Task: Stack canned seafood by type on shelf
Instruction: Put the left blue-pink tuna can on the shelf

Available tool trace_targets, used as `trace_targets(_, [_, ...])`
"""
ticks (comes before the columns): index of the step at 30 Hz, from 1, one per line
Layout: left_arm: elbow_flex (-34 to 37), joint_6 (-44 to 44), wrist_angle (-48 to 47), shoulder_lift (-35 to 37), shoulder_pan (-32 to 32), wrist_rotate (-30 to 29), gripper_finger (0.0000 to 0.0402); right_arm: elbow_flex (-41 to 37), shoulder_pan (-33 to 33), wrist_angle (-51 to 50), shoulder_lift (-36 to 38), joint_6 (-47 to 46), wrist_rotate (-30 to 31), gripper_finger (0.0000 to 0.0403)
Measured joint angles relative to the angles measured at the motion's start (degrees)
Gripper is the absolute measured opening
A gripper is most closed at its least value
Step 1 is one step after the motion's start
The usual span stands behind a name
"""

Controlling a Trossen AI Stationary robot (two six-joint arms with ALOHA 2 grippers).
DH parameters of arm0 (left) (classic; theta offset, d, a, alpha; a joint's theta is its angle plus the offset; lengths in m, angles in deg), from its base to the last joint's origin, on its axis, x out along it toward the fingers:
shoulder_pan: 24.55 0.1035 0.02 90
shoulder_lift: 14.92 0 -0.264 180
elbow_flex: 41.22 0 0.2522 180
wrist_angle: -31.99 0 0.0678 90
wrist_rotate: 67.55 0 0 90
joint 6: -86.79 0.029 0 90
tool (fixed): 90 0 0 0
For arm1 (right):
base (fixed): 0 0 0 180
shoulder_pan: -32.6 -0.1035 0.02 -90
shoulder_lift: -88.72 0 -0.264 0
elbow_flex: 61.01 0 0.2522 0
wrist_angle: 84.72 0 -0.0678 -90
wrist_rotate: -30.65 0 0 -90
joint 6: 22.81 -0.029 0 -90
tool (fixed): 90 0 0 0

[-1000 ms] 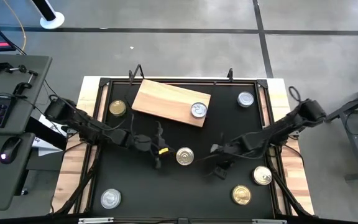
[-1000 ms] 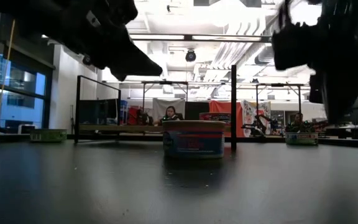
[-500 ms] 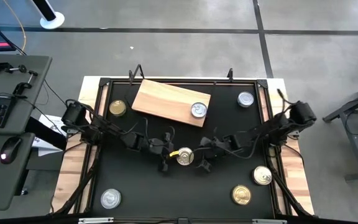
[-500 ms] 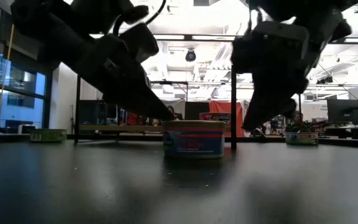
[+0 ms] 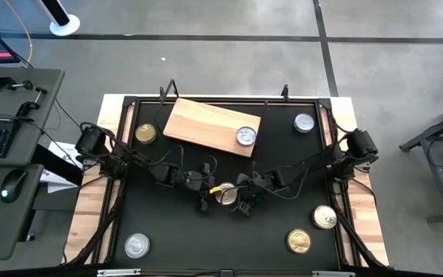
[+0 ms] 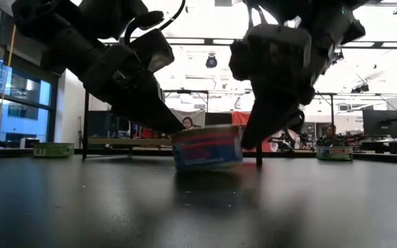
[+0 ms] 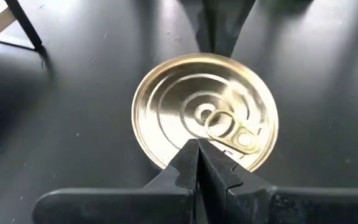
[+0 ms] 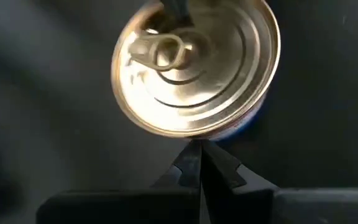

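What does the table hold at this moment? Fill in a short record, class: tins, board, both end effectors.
tins: seven on view
centre tin: gold top, tilted in the low view, pinched between the two shut end effectors
left end effector: shut, tip against the centre tin
right end effector: shut, tip against its opposite side
wooden board: far side of the table, one silver-topped tin on it

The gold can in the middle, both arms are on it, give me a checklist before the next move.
1. Left gripper shut, tip against the gold can: ok.
2. Right gripper shut, at the can's opposite side: ok.
3. Can flat on the table: not ok, it is tilted in the low view.
4. Free room on the shelf: ok, it holds only one silver can.
5. Firm pinch between both tips: cannot tell.
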Motion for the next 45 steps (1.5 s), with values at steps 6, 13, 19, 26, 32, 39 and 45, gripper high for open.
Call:
trace_targets(6, [-0.01,0.02,-2.7,0.19,0.02,-0.25,0.0,5.01,-0.03,-4.77,0.26,3.17,-0.03,0.0])
trace_targets(13, [0.38,0.06,-6.19,-0.51,-0.09,0.53,0.0,8.39,0.31,-4.33,0.46,7.35,2.4,0.0])
trace_targets(19, [0.2,0.02,-9.01,0.04,-0.02,1.59,0.0,9.46,1.47,-5.69,0.82,10.49,1.01,0.0])
trace_targets(26, [3.24,-0.11,-17.6,7.51,-0.04,0.46,0.0,17.35,4.51,-13.5,3.08,19.76,-3.36,0.0])
trace_targets(32, [13.69,-11.95,-17.28,21.81,-1.8,-4.79,0.0,32.82,7.06,-28.6,-1.94,37.44,-10.57,0.0044])
trace_targets(39, [18.52,-23.71,-18.23,33.93,-7.77,-17.45,0.0,52.38,8.93,-50.16,-15.34,57.28,-11.79,0.0193])
trace_targets(45, [18.52,-26.52,-18.57,35.82,-9.78,-21.38,0.0,61.12,8.0,-59.33,-22.96,71.07,-10.18,0.0264])
